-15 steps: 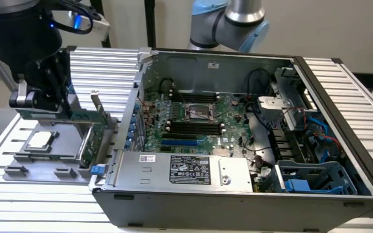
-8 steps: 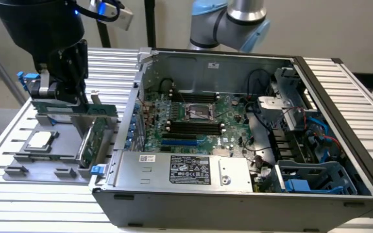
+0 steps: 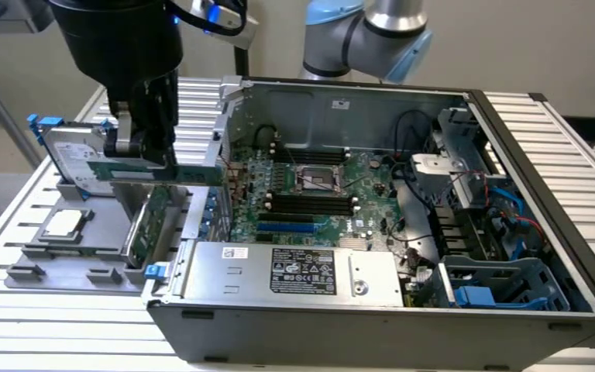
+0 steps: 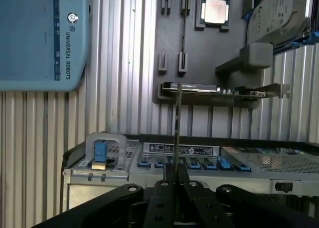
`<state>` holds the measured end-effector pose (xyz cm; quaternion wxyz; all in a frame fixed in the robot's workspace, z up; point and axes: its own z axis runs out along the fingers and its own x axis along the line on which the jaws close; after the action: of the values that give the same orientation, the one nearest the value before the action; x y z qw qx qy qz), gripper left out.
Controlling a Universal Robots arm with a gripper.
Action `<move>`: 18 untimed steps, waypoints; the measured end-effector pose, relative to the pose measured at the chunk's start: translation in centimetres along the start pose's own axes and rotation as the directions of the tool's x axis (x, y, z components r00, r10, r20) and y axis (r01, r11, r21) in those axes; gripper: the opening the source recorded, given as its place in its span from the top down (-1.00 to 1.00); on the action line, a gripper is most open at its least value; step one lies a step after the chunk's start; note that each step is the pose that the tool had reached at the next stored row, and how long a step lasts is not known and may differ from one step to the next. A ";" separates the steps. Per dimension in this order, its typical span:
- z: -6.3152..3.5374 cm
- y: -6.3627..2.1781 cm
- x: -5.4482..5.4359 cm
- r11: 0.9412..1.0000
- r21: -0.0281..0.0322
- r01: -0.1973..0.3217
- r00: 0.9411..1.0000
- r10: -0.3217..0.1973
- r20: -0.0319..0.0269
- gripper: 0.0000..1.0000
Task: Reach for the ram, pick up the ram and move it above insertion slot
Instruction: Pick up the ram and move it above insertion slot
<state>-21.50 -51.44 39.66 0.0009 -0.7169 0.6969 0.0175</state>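
Observation:
My gripper (image 3: 140,157) hangs at the exterior view's left, just outside the open computer case (image 3: 380,310). It is shut on the ram (image 3: 163,173), a long thin green stick held level in the air above the grey holder tray (image 3: 70,260). In the wrist view the ram (image 4: 178,133) runs edge-on as a thin line out from between the closed fingers of the gripper (image 4: 175,177). The black memory slots (image 3: 308,204) lie on the motherboard inside the case, well off to the exterior view's right of the ram.
The holder tray carries a taller green expansion card (image 3: 153,225) with a metal bracket (image 4: 271,91), a processor chip (image 4: 215,11) and a hard drive (image 4: 279,11). The case wall (image 3: 220,116), power supply (image 3: 287,271) and drive cage (image 3: 504,283) border the motherboard. A blue teach pendant (image 4: 45,38) lies beside the tray.

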 end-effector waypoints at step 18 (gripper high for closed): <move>0.12 -7.90 -1.5 1.000 0.000 0.000 1.000 0.000 -0.001 0.73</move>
<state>-13.66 -49.74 39.40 0.0006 -0.7169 0.6969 0.0172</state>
